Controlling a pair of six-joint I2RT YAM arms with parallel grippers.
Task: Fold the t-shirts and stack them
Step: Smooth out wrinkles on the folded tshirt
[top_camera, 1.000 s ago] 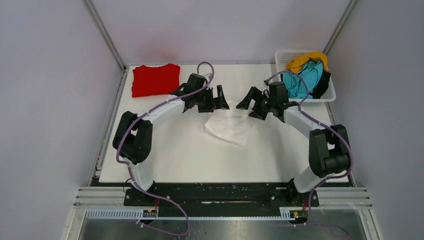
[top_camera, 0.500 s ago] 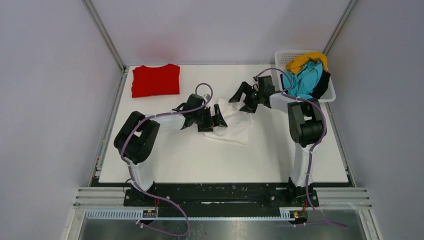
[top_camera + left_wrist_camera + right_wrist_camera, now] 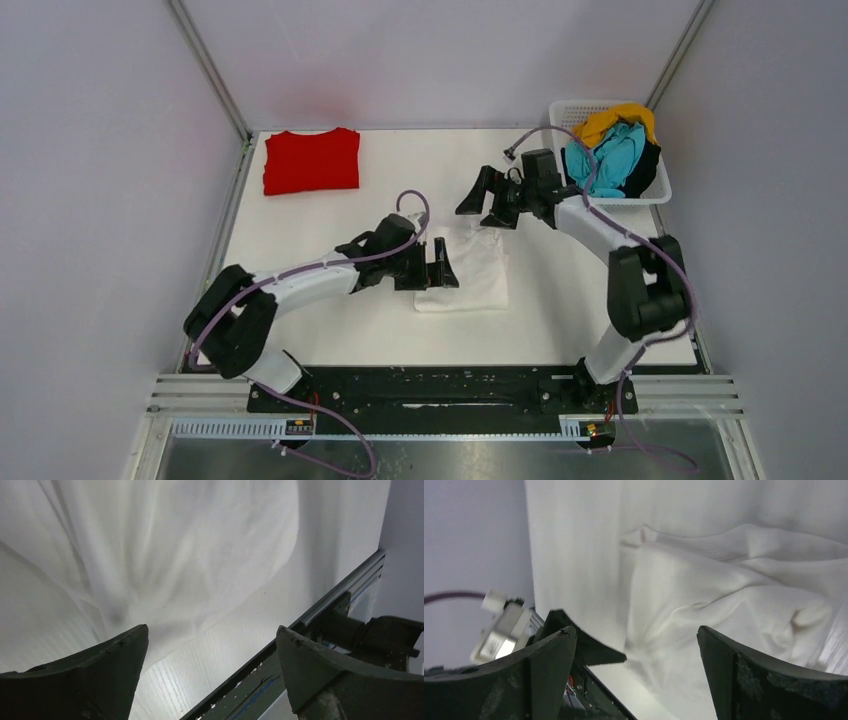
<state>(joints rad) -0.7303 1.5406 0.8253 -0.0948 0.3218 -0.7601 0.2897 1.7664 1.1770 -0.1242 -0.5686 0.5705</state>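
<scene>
Far-left t-shirt [image 3: 311, 160] lies at the tabletop's [image 3: 340, 320] far left corner; basket [image 3: 575, 108] at far right corner holds a heap of t-shirts [image 3: 612, 152]. Central t-shirt [image 3: 475, 278] lies mid-tabletop, left end effector [image 3: 447, 270] over its left edge, right end effector [image 3: 478, 210] just behind it.

The white counter [image 3: 500, 335] is carrying three things: a folded red t-shirt [image 3: 311, 160] is lying at its far left corner, a white t-shirt [image 3: 480, 275] is resting near the middle, and a white lattice basket [image 3: 570, 108] is sitting at the far right corner.
</scene>
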